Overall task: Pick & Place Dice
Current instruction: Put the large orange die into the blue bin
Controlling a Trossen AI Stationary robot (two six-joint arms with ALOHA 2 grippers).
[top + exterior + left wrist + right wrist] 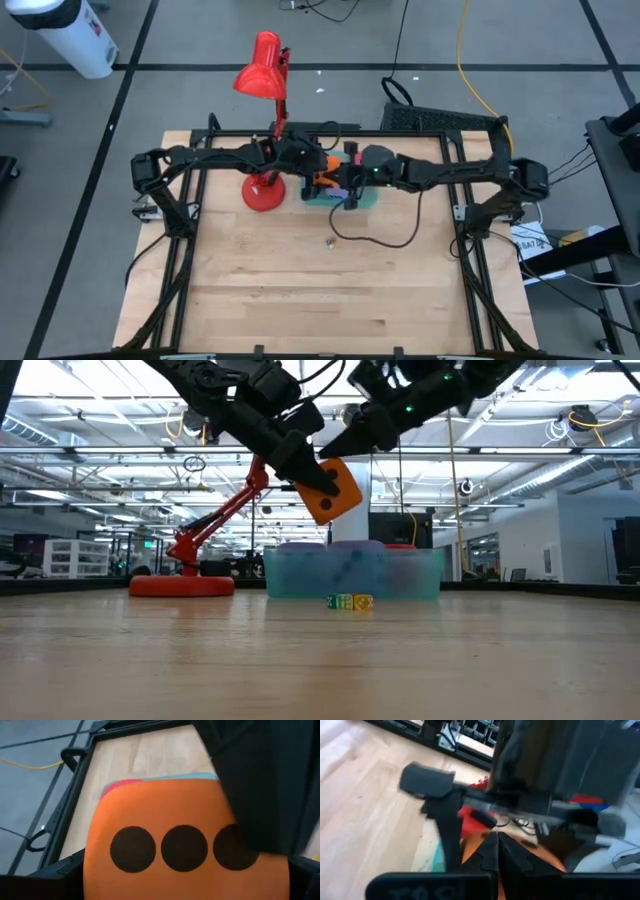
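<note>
The wooden table [300, 290] is filling most of the high view, with both arms reaching in toward its upper middle. The red desk lamp [262, 80] is standing just left of centre there, its base [181, 585] sitting at the left of the low view close beside the teal tray [300, 575]. That closeness is the broadest hazard: a wide swing by the left arm could be knocking the lamp.

The tray is sitting in the middle of the low view, with purple and red shapes showing dimly through its wall, probably other dice, though the haze makes that uncertain.

The orange die [334, 490] is hanging in the air above the tray, at upper centre of the low view, and the left gripper [310, 478] is clamping it at an upper corner, tilted. In the left wrist view the die [185, 840] is crowding the frame, three pips across. Such a shallow corner hold could be slipping, dropping the die onto the tray rim and bouncing it out.

The right gripper [496, 851] is hovering right beside the die with its fingers pressed together on nothing; the two arms are nearly touching, so a collision is the nearest risk.

Some small coloured blocks [349, 601] are lying on the table in front of the tray.
</note>
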